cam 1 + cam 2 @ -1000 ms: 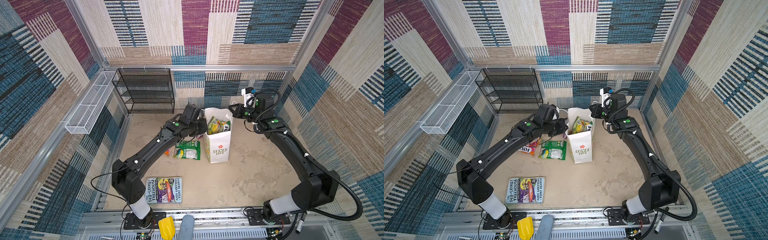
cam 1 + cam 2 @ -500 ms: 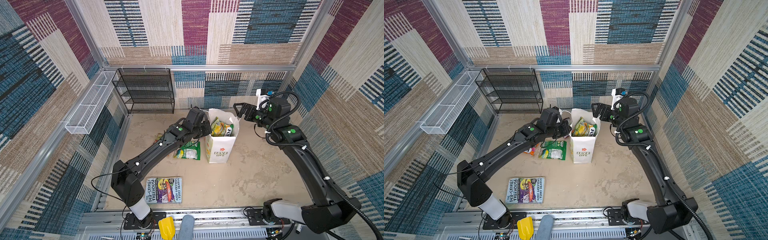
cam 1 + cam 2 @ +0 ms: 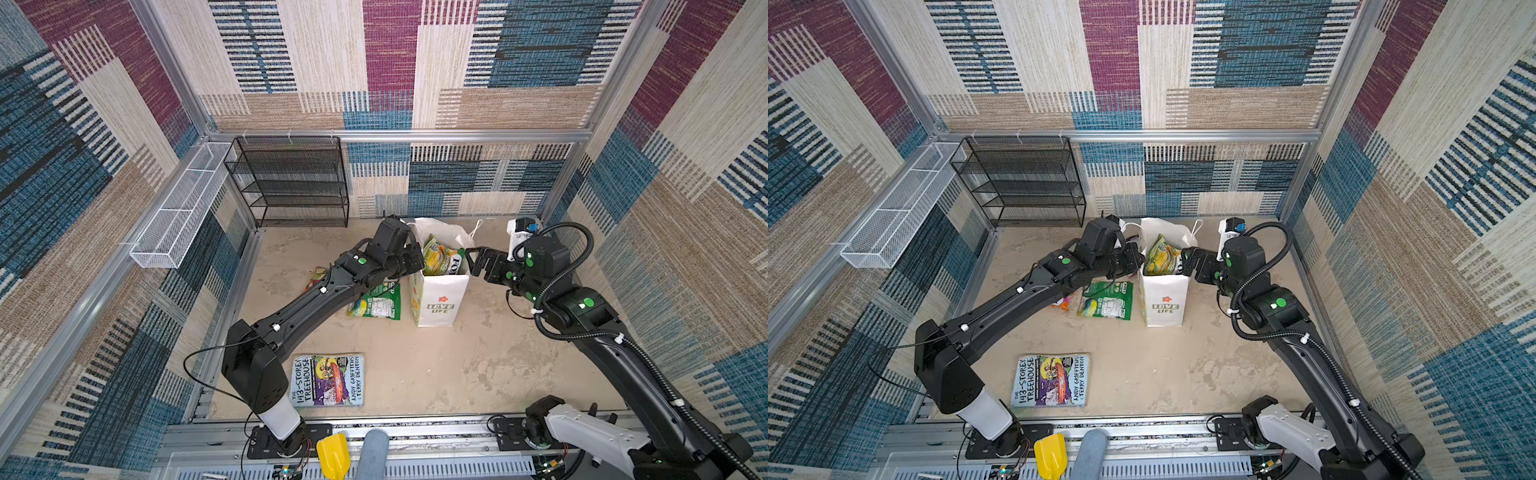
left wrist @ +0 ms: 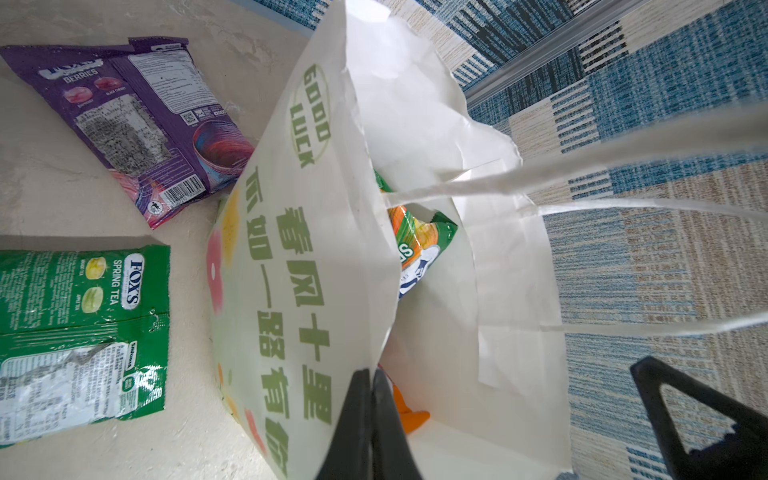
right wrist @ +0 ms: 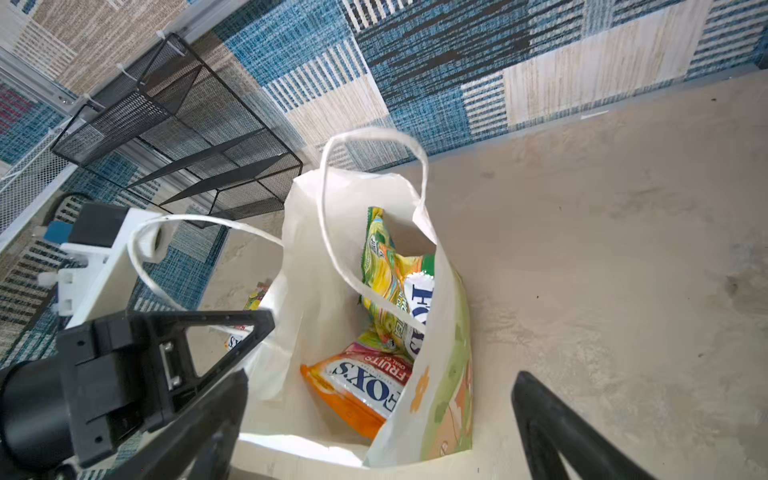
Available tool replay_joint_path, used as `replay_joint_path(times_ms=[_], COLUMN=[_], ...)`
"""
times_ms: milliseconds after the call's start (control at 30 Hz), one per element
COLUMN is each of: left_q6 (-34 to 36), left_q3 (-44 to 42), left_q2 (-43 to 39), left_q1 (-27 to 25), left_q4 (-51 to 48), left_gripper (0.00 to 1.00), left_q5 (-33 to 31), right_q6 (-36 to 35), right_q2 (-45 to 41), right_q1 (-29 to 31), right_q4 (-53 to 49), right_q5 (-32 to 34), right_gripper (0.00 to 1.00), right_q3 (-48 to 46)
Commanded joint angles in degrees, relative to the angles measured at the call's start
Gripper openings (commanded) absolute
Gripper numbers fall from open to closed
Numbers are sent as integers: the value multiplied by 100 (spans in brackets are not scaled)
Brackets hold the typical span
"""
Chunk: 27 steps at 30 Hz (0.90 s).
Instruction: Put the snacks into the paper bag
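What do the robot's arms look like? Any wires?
The left arm and right arm are chunky and black, with round green dots on the joints and a white part near each base. A thin black wire loops off the left one; a ribbed black hose with white ties runs along the right. The left tool and right tool have black fingers shaped like hollow triangles.

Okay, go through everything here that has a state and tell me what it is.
paper bag, upright, mouth open.
left gripper, fingers shut on the bag's rim.
right gripper, open, empty.
orange packet, inside the bag.
green packet, flat outside the bag.
purple packet, flat outside the bag.
book, closed, lying flat.
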Motion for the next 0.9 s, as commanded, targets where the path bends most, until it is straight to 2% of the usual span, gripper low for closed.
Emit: replay_joint_path(times_ms=[0, 133, 367, 500, 667, 767, 867], left_q6=[65, 106, 159, 197, 244, 289, 367], left_q3=[-14, -30, -87, -83, -178, -194, -180], left_q2=[-94, -147, -261, -316, -417, -440, -495], left_q1=[-12, -12, -16, -12, -12, -12, -12], left_q4=[99, 37, 3, -49, -73, -65, -155], left_gripper=[7, 8, 11, 16, 18, 30, 43], left_q5=[71, 64, 5, -6, -104, -61, -67], right_q6=[234, 378, 478, 508, 559, 568, 587], right_q2=[167, 288, 383, 546, 563, 641, 676], right_q1=[162, 188, 191, 190, 190, 190, 188], right_q4=[119, 142, 250, 260, 358, 365, 489], right_q5=[502, 665, 796, 895, 954, 1057, 902], right_gripper=[96, 80, 59, 55, 49, 47, 39], right_q3=[-99, -151, -240, -282, -355, -371, -372])
